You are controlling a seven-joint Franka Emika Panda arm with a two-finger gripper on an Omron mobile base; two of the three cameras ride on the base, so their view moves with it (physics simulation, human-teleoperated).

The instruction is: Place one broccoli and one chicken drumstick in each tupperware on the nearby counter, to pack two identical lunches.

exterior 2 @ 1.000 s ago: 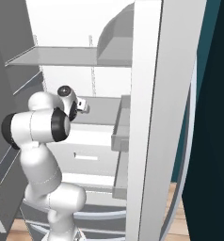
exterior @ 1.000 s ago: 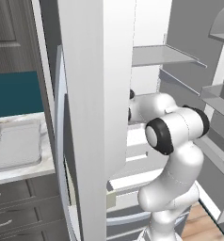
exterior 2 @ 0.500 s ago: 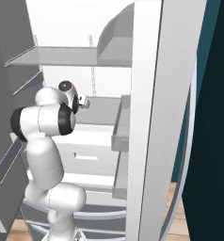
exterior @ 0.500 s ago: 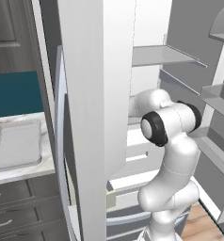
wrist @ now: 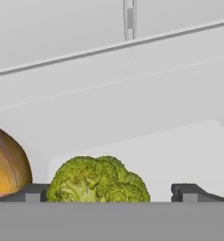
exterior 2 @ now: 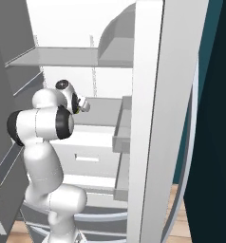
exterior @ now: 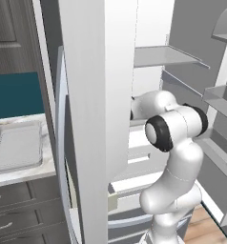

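A bumpy green broccoli (wrist: 99, 180) is sitting on the smooth white fridge shelf (wrist: 180, 146), between the spread fingertips (wrist: 188, 192) of the gripper (wrist: 109, 192), which is holding nothing. A glossy orange-brown rounded item (wrist: 6, 164) is lying just left of it. The white arm (exterior: 175, 157) is bending at its elbow, reaching into the open fridge. One shallow translucent tupperware (exterior: 17, 151) is resting on the marbled counter (exterior: 25, 171), well left of the fridge door (exterior: 94, 119).
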